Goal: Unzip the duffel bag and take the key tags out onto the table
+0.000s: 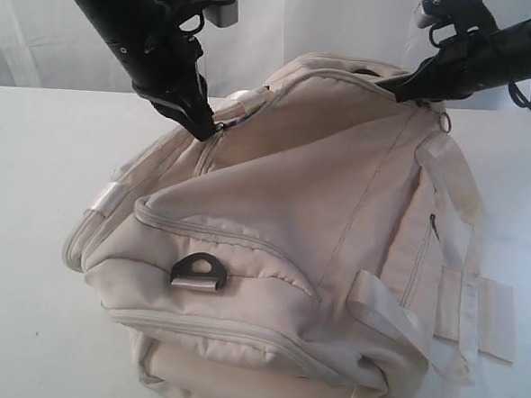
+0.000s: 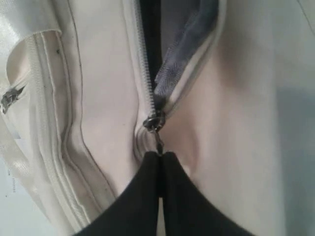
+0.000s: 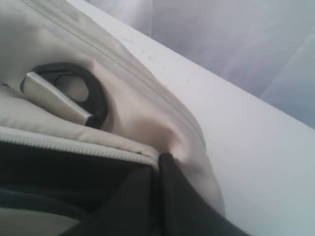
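Evidently the zipper pull [image 2: 158,140] is pinched in the shut left claw [image 2: 160,156], the duffel bag's [image 1: 319,211] unopened teeth [image 1: 205,155] running back beneath that claw.

I think this is a robot test room, like a lab. I see a plain white tabletop [image 1: 33,167], a white curtain [image 1: 32,31] at 12 o'clock, a black left arm [image 1: 106,9] at 11 o'clock, and a black right arm [image 1: 518,43] at 1 o'clock.

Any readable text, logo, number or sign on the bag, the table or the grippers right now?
None. No word, brand, number or sign shows on the duffel bag, its black D-ring, the table, the left gripper or the right gripper.
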